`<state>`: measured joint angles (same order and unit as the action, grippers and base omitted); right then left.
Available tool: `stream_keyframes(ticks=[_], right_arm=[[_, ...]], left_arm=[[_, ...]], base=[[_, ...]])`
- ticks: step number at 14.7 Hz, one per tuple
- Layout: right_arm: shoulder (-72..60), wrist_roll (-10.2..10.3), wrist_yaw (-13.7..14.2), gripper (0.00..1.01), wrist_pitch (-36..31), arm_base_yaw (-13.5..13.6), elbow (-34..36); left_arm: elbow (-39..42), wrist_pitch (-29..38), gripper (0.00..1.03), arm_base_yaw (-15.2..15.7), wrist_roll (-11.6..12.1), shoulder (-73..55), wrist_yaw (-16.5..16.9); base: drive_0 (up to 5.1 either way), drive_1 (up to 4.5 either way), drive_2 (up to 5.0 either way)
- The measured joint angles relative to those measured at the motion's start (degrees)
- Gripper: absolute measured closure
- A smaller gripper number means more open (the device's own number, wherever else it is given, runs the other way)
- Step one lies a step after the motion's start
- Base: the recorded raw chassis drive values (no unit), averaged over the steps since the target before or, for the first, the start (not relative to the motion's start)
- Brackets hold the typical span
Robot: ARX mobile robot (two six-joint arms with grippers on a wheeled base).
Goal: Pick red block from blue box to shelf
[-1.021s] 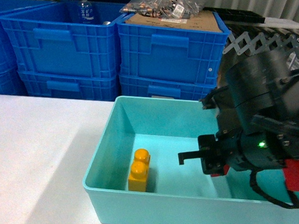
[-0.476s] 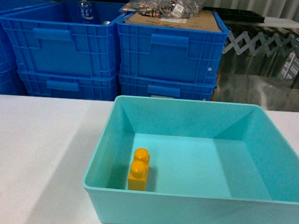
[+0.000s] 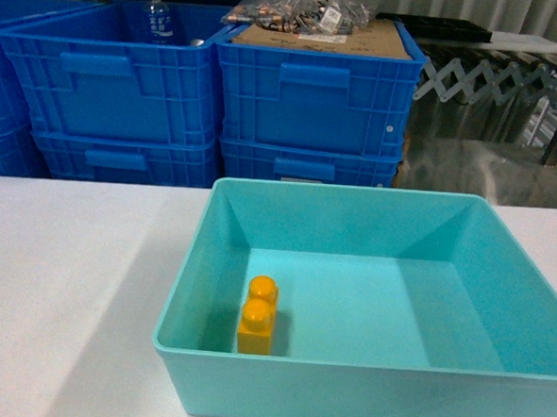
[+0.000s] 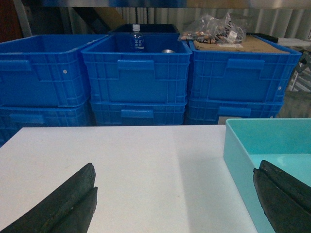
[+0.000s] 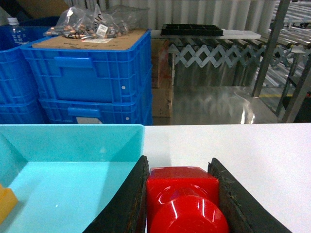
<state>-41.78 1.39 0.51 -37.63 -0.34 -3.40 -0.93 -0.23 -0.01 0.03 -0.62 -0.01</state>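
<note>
Red block (image 5: pixel 183 199) sits squeezed in the right pincer (image 5: pixel 181 204). Left pincer (image 4: pixel 175 199) is wide apart over the counter (image 4: pixel 136 165). Blue box (image 3: pixel 289 195) keeps a yellow brick (image 3: pixel 258 314) at 7 o'clock.

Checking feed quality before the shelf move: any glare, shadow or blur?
Head view: sharp, soft shadow left of the blue box. Left wrist view: pincer fingers blurred at close range. Right wrist view: highlight on the red block, glare on the metal behind.

The blue box (image 3: pixel 369 271) sits on the table (image 3: pixel 67 271), with the yellow brick (image 3: pixel 258 316) inside near its front left corner. Behind the table stand stacked crates (image 3: pixel 219 101); a bottle (image 3: pixel 156 14) stands in the left one and bagged items (image 3: pixel 305 7) lie on the right one
</note>
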Motion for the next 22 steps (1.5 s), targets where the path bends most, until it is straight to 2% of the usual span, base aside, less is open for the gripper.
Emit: stream_keyframes(ticks=[3, 6, 15, 22], right_arm=[[0.2, -0.2, -0.3, 0.73, -3.5, 0.1, 1.6], [0.9, -0.2, -0.3, 0.73, -2.2, 0.1, 2.0], [20.2, -0.6, -0.3, 0.73, 16.0, 0.1, 2.7], [29.7, -0.7, -0.3, 0.73, 25.4, 0.1, 2.7]], left_arm=[[0.0, 0.0, 0.05, 0.0, 0.0, 0.0, 0.0], [0.0, 0.0, 0.05, 0.0, 0.0, 0.0, 0.0], [0.0, 0.0, 0.05, 0.0, 0.0, 0.0, 0.0], [0.0, 0.0, 0.05, 0.0, 0.0, 0.0, 0.0]], base=[[0.0, 0.0, 0.0], [0.0, 0.0, 0.0], [0.0, 0.0, 0.0], [0.0, 0.0, 0.0]])
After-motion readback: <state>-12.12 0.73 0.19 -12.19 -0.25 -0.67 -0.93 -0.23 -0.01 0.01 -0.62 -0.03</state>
